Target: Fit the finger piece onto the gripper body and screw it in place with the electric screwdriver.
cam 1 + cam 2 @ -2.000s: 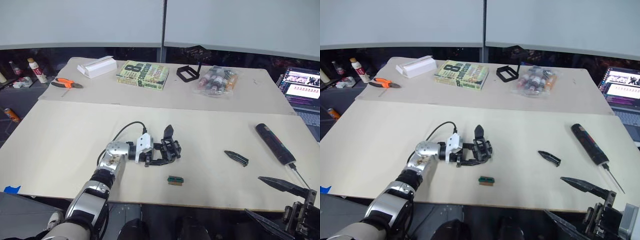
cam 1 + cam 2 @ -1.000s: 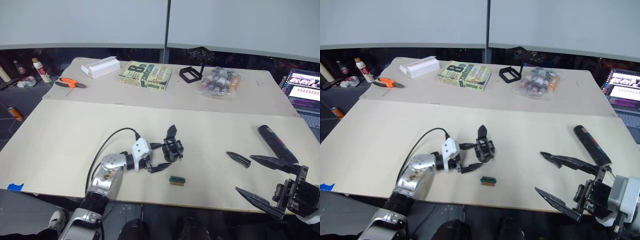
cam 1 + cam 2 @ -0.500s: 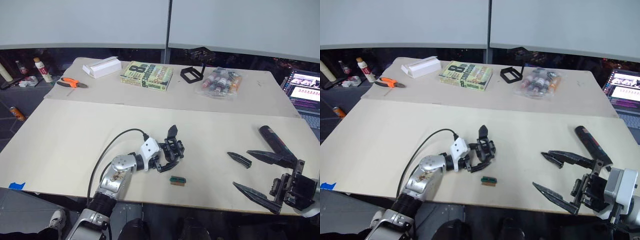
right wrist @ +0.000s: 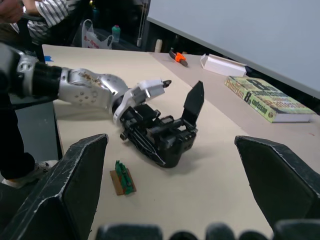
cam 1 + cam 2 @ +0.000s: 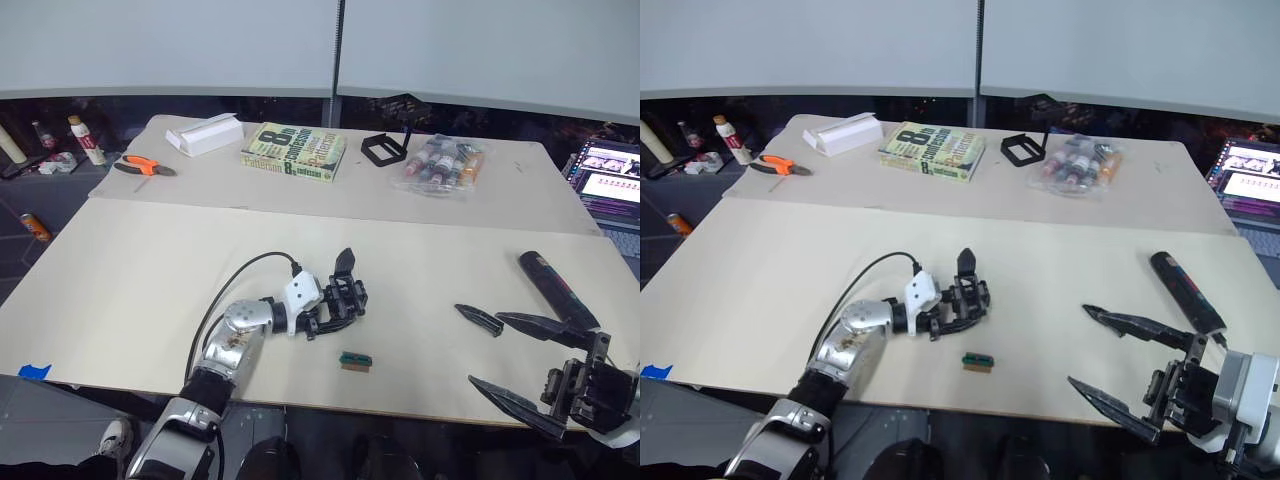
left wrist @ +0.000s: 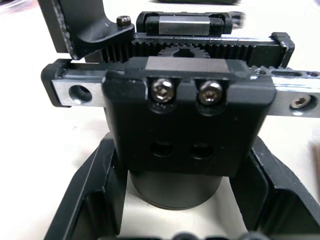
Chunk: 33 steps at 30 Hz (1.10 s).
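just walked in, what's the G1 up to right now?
Gripper assembly job, early stage. The left gripper is closed around the gripper body on the table, bracing it. The right gripper is open, hovering at the table's near edge close to the finger piece, which lies loose on the table, not yet fitted. The electric screwdriver lies untouched just beyond it. A small green-and-tan block sits near the gripper body.
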{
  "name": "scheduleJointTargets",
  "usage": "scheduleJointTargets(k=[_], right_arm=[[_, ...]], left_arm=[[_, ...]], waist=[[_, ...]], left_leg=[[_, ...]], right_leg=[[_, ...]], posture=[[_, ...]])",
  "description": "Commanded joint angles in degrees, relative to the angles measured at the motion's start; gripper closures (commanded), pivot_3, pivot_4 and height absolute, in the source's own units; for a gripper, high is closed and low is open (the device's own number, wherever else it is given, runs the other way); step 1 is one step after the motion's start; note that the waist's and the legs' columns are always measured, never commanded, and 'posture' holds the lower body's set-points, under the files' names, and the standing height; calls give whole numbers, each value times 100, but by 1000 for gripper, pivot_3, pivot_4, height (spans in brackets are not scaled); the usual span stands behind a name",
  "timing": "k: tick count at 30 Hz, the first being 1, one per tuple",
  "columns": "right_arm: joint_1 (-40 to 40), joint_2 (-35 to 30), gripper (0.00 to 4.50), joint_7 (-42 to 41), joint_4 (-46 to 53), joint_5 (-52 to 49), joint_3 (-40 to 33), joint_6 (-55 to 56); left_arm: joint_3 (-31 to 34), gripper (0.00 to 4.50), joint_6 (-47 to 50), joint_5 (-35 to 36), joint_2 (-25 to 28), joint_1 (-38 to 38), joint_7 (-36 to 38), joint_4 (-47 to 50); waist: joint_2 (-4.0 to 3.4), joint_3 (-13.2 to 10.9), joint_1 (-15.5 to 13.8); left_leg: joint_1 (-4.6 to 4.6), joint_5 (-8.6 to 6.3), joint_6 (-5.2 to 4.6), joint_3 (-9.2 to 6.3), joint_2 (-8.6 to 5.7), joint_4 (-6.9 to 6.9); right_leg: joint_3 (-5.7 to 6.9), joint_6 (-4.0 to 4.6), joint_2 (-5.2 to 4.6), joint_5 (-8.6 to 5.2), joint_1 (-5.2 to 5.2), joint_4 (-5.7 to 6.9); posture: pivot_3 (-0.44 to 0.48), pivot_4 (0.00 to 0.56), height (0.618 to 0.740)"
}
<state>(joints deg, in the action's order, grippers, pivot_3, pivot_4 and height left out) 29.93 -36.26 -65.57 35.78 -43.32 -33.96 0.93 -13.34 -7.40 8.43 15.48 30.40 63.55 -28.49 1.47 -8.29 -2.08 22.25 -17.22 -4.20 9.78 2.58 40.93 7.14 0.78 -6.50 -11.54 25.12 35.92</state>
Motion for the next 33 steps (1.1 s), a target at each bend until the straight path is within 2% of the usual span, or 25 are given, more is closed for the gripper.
scheduleJointTargets(k=[1,7,18,22,23,28,33], right_arm=[[60,29,0,-60,80,-45,-167,163],[333,135,0,-50,325,-103,-228,149],[543,258,0,-22,440,-89,-194,182],[514,270,0,-58,395,-72,-142,191],[515,277,0,-67,391,-66,-132,195],[503,293,0,-72,410,-23,-61,183],[324,193,0,88,478,16,88,39]], left_arm=[[194,2191,-798,328,27,686,947,-665],[98,2191,-1606,-36,-73,1441,1624,-2197],[127,2191,-1614,-281,-344,1637,1832,-2914],[293,276,-1503,-168,-249,1544,1739,-2735],[321,38,-1488,-147,-224,1507,1735,-2667],[501,38,-880,125,-70,1097,1752,-1810],[380,38,-278,30,35,310,1175,-469]], waist=[[0,0,-5],[1,-1,-25],[1,-1,-12],[1,-1,-6],[1,-1,-2],[0,0,19],[-1,1,73]], left_leg=[[1,0,1,-1,-1,0],[8,-2,-4,-1,-10,3],[15,-13,-23,-3,-12,20],[16,-29,-51,-3,-12,26],[16,-29,-51,-3,-12,26],[14,-20,-34,-3,-10,27],[11,-12,-20,-3,-9,25]], right_leg=[[1,0,0,0,0,0],[5,-3,-4,-1,-2,-6],[2,-16,-6,-2,-3,-8],[2,-17,-7,-2,-4,-7],[2,-17,-6,-2,-4,-7],[1,-17,-5,-2,-3,-3],[-3,-17,-6,-2,-4,-2]], posture=[[0,150,740],[0,150,740],[0,150,740],[0,150,740],[0,150,740],[0,150,740],[0,150,740]])
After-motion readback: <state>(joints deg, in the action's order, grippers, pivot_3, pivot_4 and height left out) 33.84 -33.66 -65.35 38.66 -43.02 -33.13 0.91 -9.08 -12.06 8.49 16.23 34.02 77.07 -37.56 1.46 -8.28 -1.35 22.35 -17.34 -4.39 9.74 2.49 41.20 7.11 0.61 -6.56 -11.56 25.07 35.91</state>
